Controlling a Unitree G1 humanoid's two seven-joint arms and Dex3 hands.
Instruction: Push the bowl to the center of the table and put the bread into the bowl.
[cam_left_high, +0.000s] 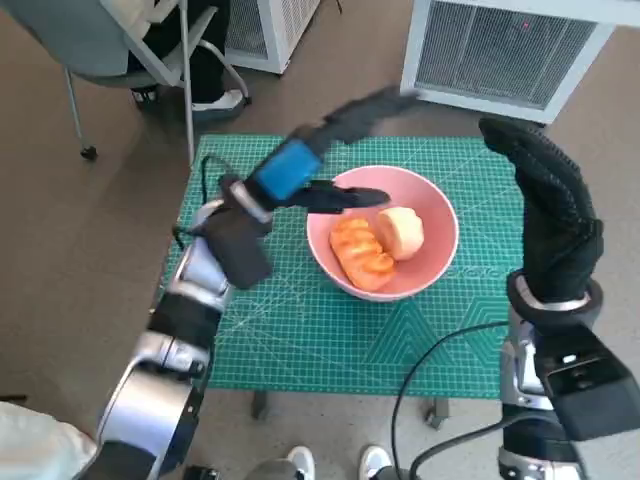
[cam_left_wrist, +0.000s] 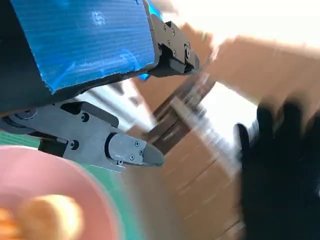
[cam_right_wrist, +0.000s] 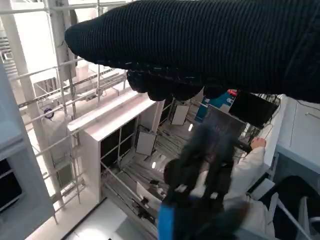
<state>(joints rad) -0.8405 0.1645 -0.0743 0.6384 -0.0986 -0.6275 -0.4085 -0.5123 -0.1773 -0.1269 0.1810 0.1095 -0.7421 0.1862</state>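
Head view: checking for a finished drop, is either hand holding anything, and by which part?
Nothing is held: the left hand and right hand are empty; bread lies in the bowl.

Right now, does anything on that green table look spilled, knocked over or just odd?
Nothing stands out. The pink bowl sits upright near the middle of the green cutting mat, with two pieces of bread inside it. The left hand hangs over the bowl's rim and the right hand is raised, both holding nothing.

Our left hand (cam_left_high: 300, 170) is raised, fingers spread, holding nothing. Our right hand (cam_left_high: 545, 205) stands upright, fingers extended, empty.
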